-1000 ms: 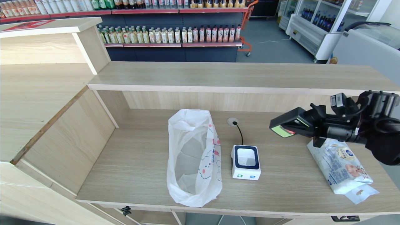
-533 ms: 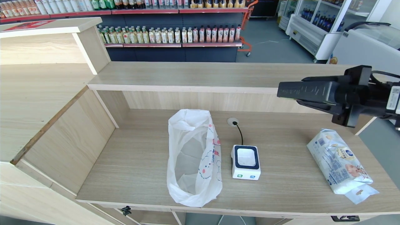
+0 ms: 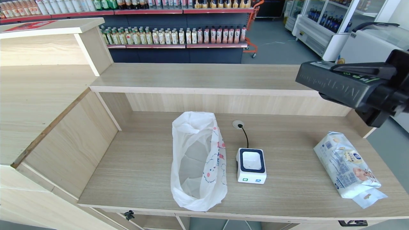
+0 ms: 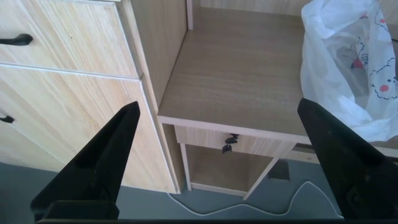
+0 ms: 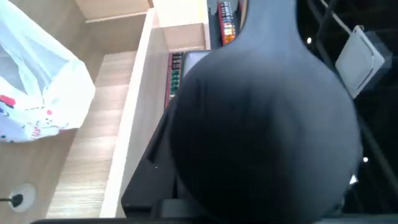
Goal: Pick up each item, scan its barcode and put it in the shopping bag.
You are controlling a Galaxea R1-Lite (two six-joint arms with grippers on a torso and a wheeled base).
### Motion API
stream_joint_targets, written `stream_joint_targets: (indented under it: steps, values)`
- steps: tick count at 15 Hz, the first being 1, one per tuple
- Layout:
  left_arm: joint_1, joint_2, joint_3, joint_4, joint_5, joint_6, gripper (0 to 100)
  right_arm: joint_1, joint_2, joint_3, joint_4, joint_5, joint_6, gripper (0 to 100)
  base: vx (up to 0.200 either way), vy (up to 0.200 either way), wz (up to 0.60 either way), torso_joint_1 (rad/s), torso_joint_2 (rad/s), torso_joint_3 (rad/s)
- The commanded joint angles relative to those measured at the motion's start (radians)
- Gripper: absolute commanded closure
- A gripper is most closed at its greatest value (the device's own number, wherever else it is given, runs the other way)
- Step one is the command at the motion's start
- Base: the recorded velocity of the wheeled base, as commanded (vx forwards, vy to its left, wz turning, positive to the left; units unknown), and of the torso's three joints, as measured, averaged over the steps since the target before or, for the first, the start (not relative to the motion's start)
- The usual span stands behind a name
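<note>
A white shopping bag [image 3: 198, 159] with a cartoon print lies open-mouthed on the counter, also seen as the bag [image 4: 348, 62] and the bag [image 5: 37, 93]. To its right stands the white scanner [image 3: 251, 165] with a dark-framed window. A white and blue soft pack [image 3: 346, 164] lies at the counter's right end. High above that pack, my right gripper [image 3: 372, 95] is shut on a long black box [image 3: 342, 81], held level near the raised ledge. My left gripper [image 4: 219, 106] hangs open by the counter's front left corner, nothing between its fingers.
A black cable runs from the scanner to a grommet [image 3: 238, 124] at the back. A raised ledge [image 3: 223, 76] borders the counter behind, a wooden side panel [image 3: 73, 140] to the left. Drawers [image 4: 56, 93] stand beside the counter's left end.
My right arm has lifted the black box from just above the soft pack up and to the right, turning it, so the pack now lies uncovered.
</note>
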Motion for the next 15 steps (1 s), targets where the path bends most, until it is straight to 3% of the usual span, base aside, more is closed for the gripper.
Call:
stream_joint_targets:
  steps: [1,5,8,15]
  values:
    - [0.000,0.000,0.000,0.000,0.001,0.000,0,0.040,-0.019,0.014,0.021,-0.032,-0.155,100,0.000,0.000,0.00,0.000,0.00,0.000]
    - [0.000,0.000,0.000,0.000,0.001,0.000,0,0.135,-0.111,0.128,0.077,-0.084,-0.475,100,0.000,0.000,0.00,0.000,0.00,0.000]
    - [0.000,0.000,0.000,0.000,-0.001,0.000,0,0.175,-0.186,0.235,0.086,-0.122,-0.554,100,0.000,0.000,0.00,0.000,0.00,0.000]
    - [0.000,0.000,0.000,0.000,-0.001,0.000,0,0.261,-0.249,0.261,0.075,-0.160,-0.738,100,0.000,0.000,0.00,0.000,0.00,0.000]
